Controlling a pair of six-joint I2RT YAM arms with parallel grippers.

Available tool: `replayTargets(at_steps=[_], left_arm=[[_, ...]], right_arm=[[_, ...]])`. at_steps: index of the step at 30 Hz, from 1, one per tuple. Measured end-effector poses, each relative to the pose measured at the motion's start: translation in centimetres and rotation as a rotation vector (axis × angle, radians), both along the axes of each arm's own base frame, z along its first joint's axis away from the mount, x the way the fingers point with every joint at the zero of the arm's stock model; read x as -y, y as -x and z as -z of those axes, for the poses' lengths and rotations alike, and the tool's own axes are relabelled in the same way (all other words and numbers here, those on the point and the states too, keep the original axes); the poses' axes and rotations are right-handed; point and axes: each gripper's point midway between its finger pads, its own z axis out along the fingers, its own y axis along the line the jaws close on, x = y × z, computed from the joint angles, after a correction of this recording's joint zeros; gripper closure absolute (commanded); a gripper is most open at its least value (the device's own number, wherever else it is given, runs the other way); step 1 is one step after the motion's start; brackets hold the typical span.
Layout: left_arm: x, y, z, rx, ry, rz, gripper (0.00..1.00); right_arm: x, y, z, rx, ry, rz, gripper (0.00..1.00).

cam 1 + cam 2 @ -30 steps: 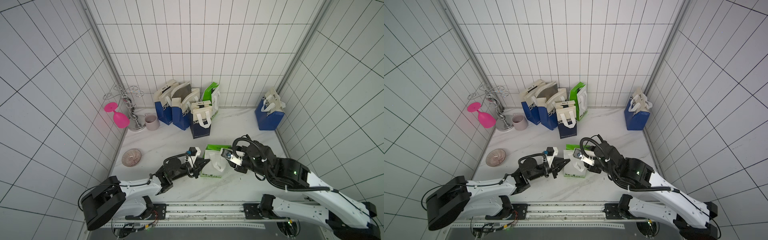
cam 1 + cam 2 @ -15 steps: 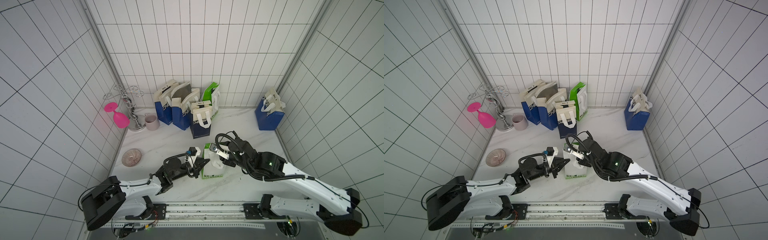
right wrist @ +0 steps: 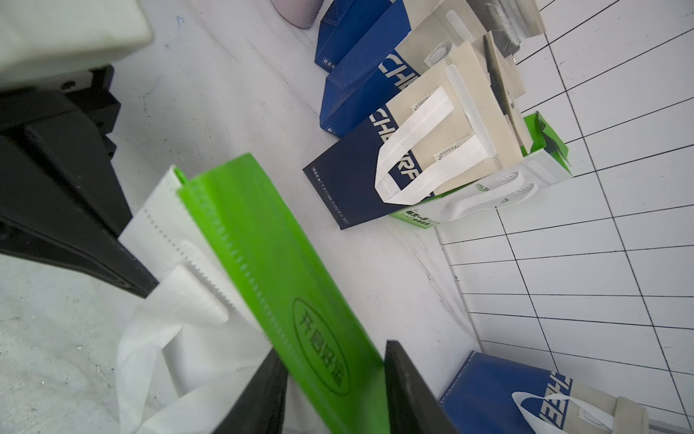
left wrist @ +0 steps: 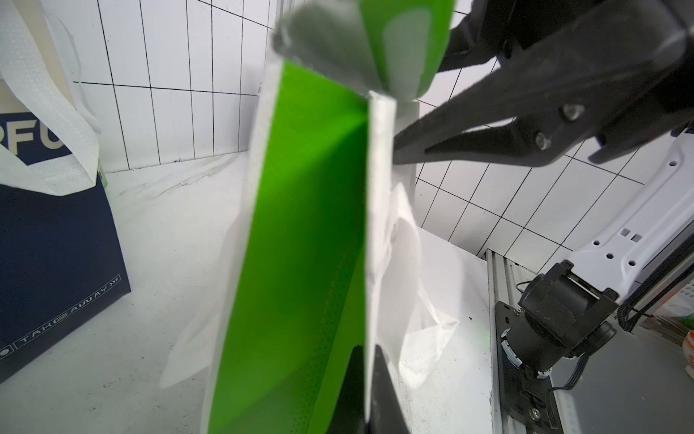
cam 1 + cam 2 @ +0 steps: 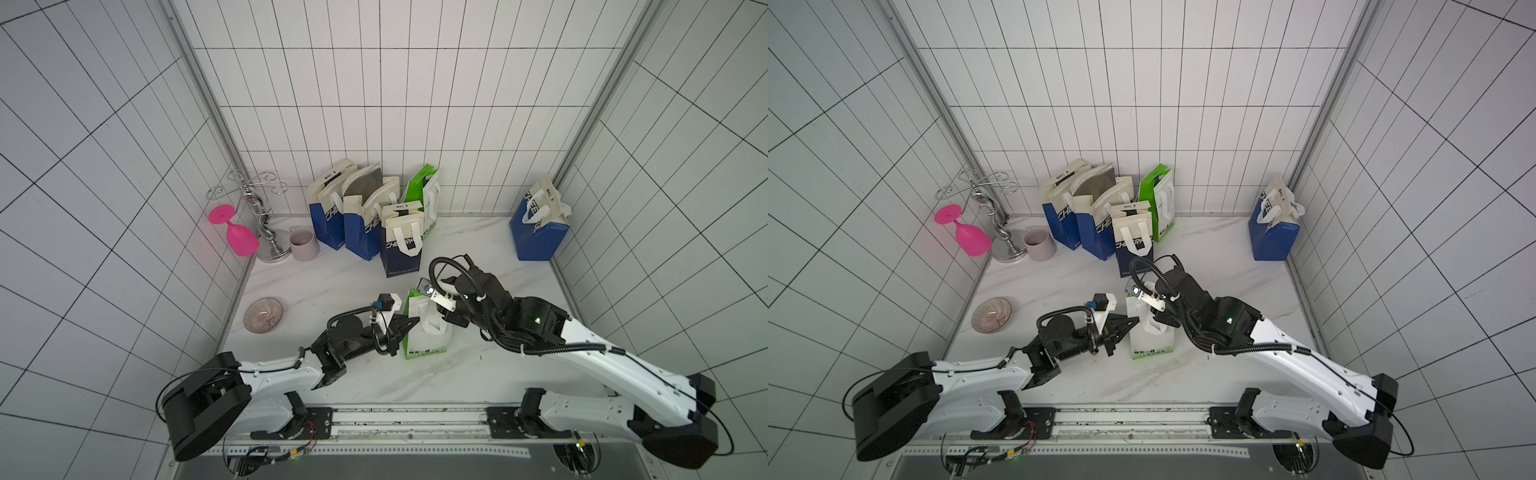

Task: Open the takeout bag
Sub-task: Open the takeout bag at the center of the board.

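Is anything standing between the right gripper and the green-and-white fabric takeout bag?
Nothing visible does. The right gripper straddles the green top of the green-and-white fabric takeout bag; the left gripper is shut on its white edge.

Four blue takeout bags [image 5: 536,237], two green takeout bags [image 5: 426,332], one pink wine glass [image 5: 239,237], one mug [image 5: 303,245], one dish [image 5: 263,314], one wire glass rack [image 5: 266,232].

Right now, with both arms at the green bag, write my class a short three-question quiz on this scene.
1. True or false: the left gripper is shut on the side edge of the green takeout bag.
2. What sits between the parted jaws of the right gripper? A) the bag's green top flap B) a white handle C) a mug
3. Name the colour of the goblet beside the silver rack.
Key: 1 true; 2 A; 3 pink.
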Motion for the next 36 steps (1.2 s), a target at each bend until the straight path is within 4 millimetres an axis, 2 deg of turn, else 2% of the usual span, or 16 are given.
replayTargets(at_steps=[8,16,21,22,25,28,32,36], left_arm=[[0.0,0.0,0.0,0.0,-0.001,0.002,1.0],[0.1,0.1,0.1,-0.002,-0.003,0.007,1.0],[0.1,0.1,0.1,-0.001,-0.003,0.008,1.0],[0.1,0.1,0.1,0.001,-0.003,0.009,0.98],[0.0,0.2,0.0,0.011,-0.01,0.01,0.77],[0.0,0.3,-0.2,0.019,-0.012,0.014,0.64],[0.0,0.5,-0.7,0.02,-0.005,0.023,0.55],[0.8,0.4,-2.1,0.007,0.008,0.048,0.54]], right_arm=[[-0.1,-0.3,-1.4,0.014,-0.028,0.004,0.59],[-0.5,-1.2,-1.4,0.007,-0.018,0.018,0.69],[-0.8,-2.2,-1.6,-0.003,-0.013,0.043,0.67],[-0.8,-2.5,-1.6,-0.007,-0.012,0.052,0.65],[-0.8,-3.1,-1.8,-0.016,-0.021,0.076,0.58],[-0.9,-3.4,-2.1,-0.022,-0.04,0.091,0.56],[-0.9,-3.1,-3.3,-0.026,-0.087,0.088,0.55],[-0.2,-2.0,-5.4,-0.02,-0.175,0.082,0.56]])
